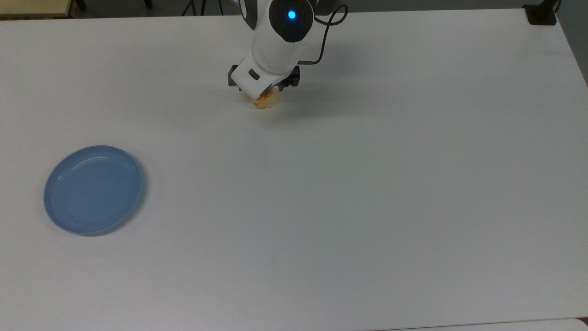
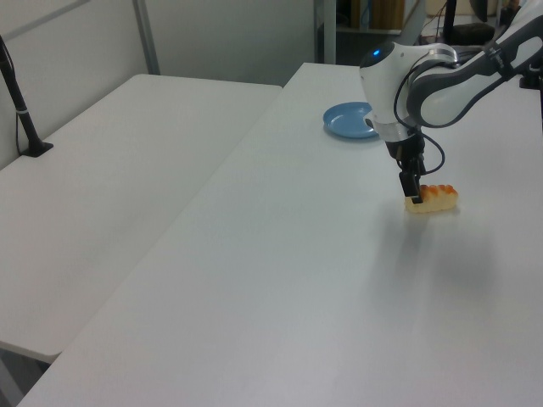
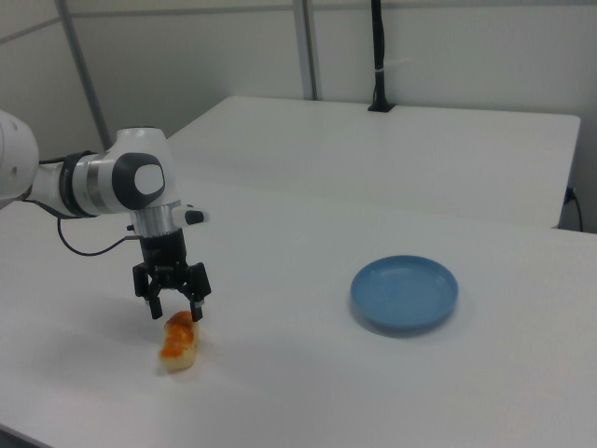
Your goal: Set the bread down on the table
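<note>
— So where was the bread [image 3: 179, 343]?

— Lying flat on the table [image 3: 308, 392], in the lower left of the right view, with its orange patches facing up. In the top view it peeked out under the wrist near the upper centre.

— And the gripper [image 3: 173, 301]?

— Just above the roll's far end, jaws spread apart and holding nothing.

— Anything else?

— A blue plate [image 1: 93, 189] sat well apart from the bread, at the left edge of the top view.

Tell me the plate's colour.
The round plastic plate is plain light blue, clearest in the right view.
</note>
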Controlling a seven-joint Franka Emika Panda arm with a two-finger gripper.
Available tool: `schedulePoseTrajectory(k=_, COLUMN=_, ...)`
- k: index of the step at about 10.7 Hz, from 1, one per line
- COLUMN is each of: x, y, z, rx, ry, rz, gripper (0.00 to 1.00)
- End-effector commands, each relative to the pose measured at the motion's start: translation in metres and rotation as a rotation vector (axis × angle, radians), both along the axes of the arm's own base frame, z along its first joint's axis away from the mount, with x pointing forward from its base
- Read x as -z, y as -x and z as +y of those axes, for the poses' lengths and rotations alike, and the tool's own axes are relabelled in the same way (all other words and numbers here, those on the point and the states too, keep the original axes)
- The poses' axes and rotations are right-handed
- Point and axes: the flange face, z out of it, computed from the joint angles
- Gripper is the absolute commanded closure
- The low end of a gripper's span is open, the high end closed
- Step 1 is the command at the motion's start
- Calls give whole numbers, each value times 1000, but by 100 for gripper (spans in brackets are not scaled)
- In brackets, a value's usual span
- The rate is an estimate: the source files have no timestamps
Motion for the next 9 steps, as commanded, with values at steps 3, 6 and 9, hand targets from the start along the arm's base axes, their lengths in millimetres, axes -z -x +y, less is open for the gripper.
schedulePoseTrajectory(k=3, x=-32, y=-3, z=-3, rx=59, ry=-8, rz=-14, gripper=0)
schedulePoseTrajectory(k=6, x=-126, y=-32, z=-47, rx=177, ry=-78, rz=-156, gripper=0)
schedulePoseTrajectory(k=9, x=-116, y=-26, z=-83, rx=64, ry=-15, rz=-94, gripper=0)
